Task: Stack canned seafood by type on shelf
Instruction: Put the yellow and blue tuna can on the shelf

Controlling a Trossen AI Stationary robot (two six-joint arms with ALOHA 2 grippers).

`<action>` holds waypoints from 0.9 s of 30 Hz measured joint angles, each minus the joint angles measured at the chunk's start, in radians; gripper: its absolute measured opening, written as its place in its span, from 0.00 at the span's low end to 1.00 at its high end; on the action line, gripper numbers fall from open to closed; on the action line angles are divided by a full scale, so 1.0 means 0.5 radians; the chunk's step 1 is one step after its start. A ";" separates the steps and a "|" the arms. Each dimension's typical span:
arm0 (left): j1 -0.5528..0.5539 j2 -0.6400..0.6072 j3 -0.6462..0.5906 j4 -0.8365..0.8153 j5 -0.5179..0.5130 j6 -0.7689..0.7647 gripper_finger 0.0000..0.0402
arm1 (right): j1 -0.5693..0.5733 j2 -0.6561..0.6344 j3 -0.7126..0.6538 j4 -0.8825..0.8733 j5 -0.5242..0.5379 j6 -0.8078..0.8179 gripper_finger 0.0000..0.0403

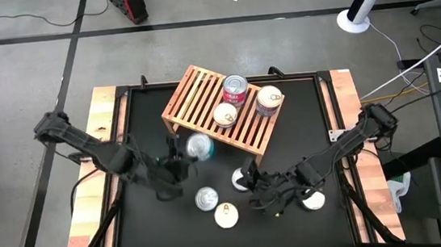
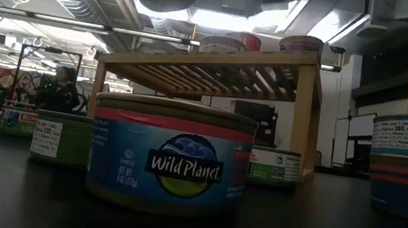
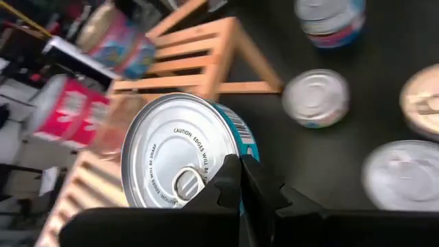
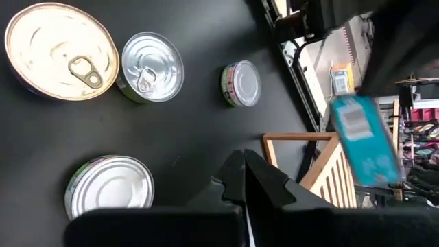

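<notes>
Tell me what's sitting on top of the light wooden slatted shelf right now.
Five round tins rest on the light wooden slatted shelf: two pink-red-labelled tins, a pale-lidded tin and two more tins with a pale lid on top. Two of the tins are stacked on others.

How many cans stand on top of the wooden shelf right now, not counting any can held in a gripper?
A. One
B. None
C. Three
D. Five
D: the left wrist view shows five cans on the shelf, two stacked red-labelled cans, a single can and another stack of two.

Both arms are dark and jointed, draped with black cables, each ending in a black two-fingered end effector.
</notes>
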 joint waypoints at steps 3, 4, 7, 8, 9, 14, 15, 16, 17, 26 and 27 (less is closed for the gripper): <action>0.146 -0.072 0.000 0.000 -0.001 0.124 0.00 | 0.000 -0.015 0.000 0.004 0.001 0.000 0.02; 0.199 -0.087 0.000 0.000 -0.001 0.165 0.00 | 0.000 -0.016 0.000 0.001 0.000 0.000 0.02; 0.361 -0.106 0.000 0.001 0.014 0.269 0.00 | 0.000 -0.022 0.000 -0.004 -0.007 0.000 0.02; 0.418 -0.106 0.000 0.001 0.032 0.299 0.00 | 0.000 -0.025 0.000 -0.004 -0.005 0.000 0.02; 0.473 -0.105 0.000 -0.002 0.061 0.328 0.00 | 0.000 -0.026 0.000 -0.004 -0.002 0.000 0.02; 0.742 -0.088 0.000 -0.021 0.244 0.387 0.00 | 0.000 -0.025 0.000 -0.006 -0.002 -0.001 0.02; 0.794 -0.088 0.000 -0.024 0.282 0.387 0.00 | 0.000 -0.025 0.000 -0.008 -0.003 -0.001 0.02; 0.841 -0.088 0.000 -0.021 0.319 0.393 0.00 | 0.000 -0.025 0.000 -0.012 -0.004 -0.001 0.02; 0.885 -0.088 0.000 -0.020 0.359 0.402 0.00 | 0.000 -0.025 0.000 -0.016 -0.005 -0.001 0.02; 1.132 -0.025 0.000 0.021 0.680 0.410 0.00 | 0.000 -0.025 0.000 -0.020 -0.005 -0.002 0.02; 1.145 -0.006 0.000 0.028 0.689 0.417 0.00 | 0.000 -0.024 0.000 -0.023 -0.005 -0.004 0.02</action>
